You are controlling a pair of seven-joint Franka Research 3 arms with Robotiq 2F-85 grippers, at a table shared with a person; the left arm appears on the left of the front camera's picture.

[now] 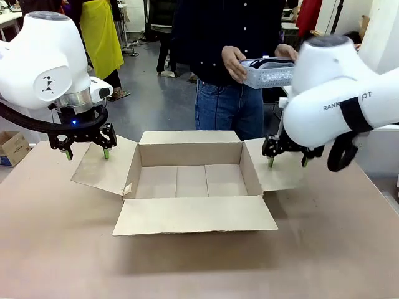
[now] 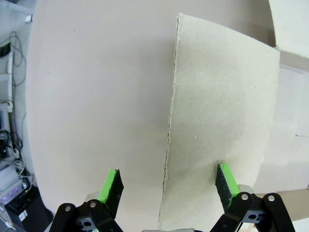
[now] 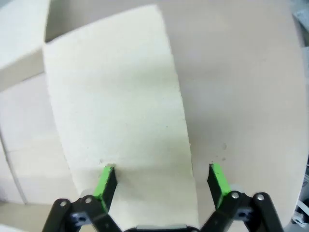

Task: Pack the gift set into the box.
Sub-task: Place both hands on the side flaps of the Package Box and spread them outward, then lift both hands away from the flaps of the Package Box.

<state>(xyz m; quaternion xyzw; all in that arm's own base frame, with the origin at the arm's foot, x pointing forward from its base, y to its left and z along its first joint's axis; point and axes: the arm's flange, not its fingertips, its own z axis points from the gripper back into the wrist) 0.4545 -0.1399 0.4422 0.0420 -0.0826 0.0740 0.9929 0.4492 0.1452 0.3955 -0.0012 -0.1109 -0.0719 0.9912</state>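
Left gripper [image 1: 87, 153] jaws are seen spread wide, nothing grasped; one green pad [image 2: 226, 180] is held above the left flap [image 1: 103, 167] of the plain brown corrugated cardboard box [image 1: 190, 153], and the other pad is hung past the flap edge over the tan table [image 1: 56, 249]. Right gripper [image 1: 288, 162] jaws are likewise spread and empty, the outer edge of the right flap [image 1: 283, 177] being straddled, one pad above cardboard, one over table. The box is placed mid-table with all four flaps folded outward. The gift set, a white perforated plastic basket [image 1: 269, 75] with dark items inside, is held in a person's hands [image 1: 234, 62] above and behind the box's far right corner, well apart from both grippers.
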